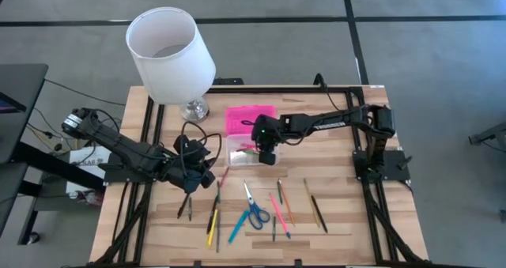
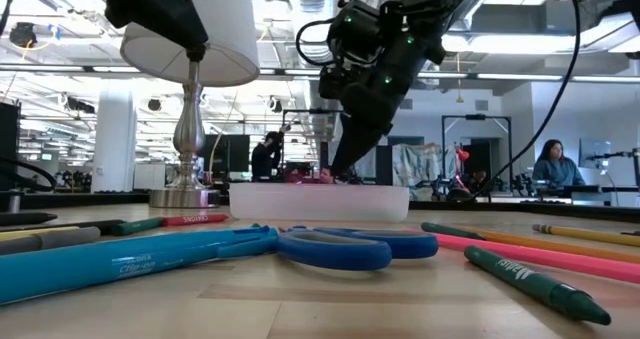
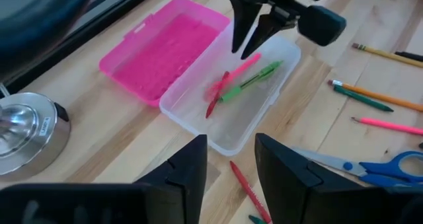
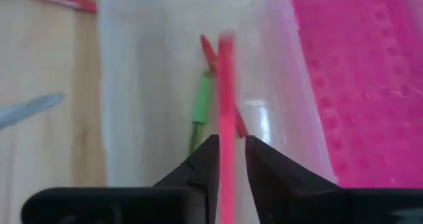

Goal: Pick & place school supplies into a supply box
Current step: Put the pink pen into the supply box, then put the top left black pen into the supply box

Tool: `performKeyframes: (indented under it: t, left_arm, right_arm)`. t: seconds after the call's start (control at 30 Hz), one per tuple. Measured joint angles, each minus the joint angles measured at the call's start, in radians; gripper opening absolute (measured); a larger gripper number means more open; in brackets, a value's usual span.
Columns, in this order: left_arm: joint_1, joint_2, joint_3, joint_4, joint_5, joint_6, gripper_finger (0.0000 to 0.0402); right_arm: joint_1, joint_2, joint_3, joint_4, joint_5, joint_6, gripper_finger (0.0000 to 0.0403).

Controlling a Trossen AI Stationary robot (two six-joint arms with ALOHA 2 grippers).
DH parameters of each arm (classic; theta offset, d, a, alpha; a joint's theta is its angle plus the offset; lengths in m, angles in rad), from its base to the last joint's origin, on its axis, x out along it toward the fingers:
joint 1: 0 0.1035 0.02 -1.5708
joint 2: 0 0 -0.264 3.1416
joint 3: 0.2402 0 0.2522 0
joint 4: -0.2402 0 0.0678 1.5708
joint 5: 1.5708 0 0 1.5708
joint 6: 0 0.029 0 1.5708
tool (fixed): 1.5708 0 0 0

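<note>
The supply box stands open near the table's middle: clear tray (image 1: pixel 239 148) (image 3: pixel 231 98), pink ribbed lid (image 1: pixel 251 118) (image 3: pixel 162 49) laid flat behind it. A red pen (image 3: pixel 215 95) and a green pen (image 3: pixel 254 78) lie in the tray. My right gripper (image 1: pixel 267 156) (image 3: pixel 243 51) (image 4: pixel 230 141) is over the tray, its fingers parted, having let go of a pink pen (image 3: pixel 239 69). My left gripper (image 1: pixel 202 177) (image 3: pixel 231 145) is open just left of the tray, above a red pen (image 3: pixel 246 184) that lies on the table. Blue-handled scissors (image 1: pixel 253 209) (image 2: pixel 340 247) and several pens lie flat toward the near edge. My right gripper has parted its two fingers (image 4: pixel 261 161) and let go of the pink pen, reaching down from above into the tray. The pen runs along the fingers and slants down, its lower end (image 3: pixel 218 86) among the red and green pens on the tray floor.
A white lampshade (image 1: pixel 170 50) on a metal base (image 1: pixel 194 110) (image 3: pixel 26 125) stands at the far left, close to the lid. Loose pens and pencils (image 1: pixel 281 209) (image 3: pixel 377 95) are scattered over the near half of the table. People (image 2: pixel 555 164) sit in the room beyond.
</note>
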Motion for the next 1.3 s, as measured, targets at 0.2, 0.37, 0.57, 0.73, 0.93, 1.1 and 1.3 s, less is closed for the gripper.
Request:
performKeyframes:
  t: [0.2, 0.37, 0.57, 0.73, 0.93, 1.1, 1.3]
  left_arm:
    - [0.0, 0.0, 0.0, -0.001, 0.001, 0.0, 0.0121]
    - [0.0, 0.011, 0.0, -0.035, 0.056, -0.03, 0.0121]
    - [0.004, 0.011, -0.04, -0.054, 0.16, -0.125, 0.0121]
    - [0.004, 0.011, -0.107, -0.049, 0.297, -0.253, 0.0121]
    - [-0.007, 0.011, -0.189, -0.043, 0.488, -0.479, 0.0121]
    - [-0.022, 0.011, -0.226, -0.047, 0.589, -0.646, 0.0121]
    - [-0.033, 0.011, -0.25, -0.048, 0.608, -0.703, 0.0121]
  right_arm:
    - [-0.01, -0.008, 0.0, -0.009, -0.002, 0.067, 0.0083]
    - [0.003, -0.056, 0.0, -0.008, -0.023, 0.098, 0.0082]
    - [0.036, -0.168, -0.001, -0.018, -0.031, 0.122, 0.0082]
    - [0.054, -0.261, -0.001, -0.054, -0.031, 0.156, 0.0082]
    - [0.083, -0.36, -0.002, -0.163, -0.03, 0.23, 0.0082]
    - [0.117, -0.412, -0.001, -0.205, -0.027, 0.271, 0.0082]
    - [0.16, -0.436, -0.001, -0.217, 0.028, 0.275, 0.0082]
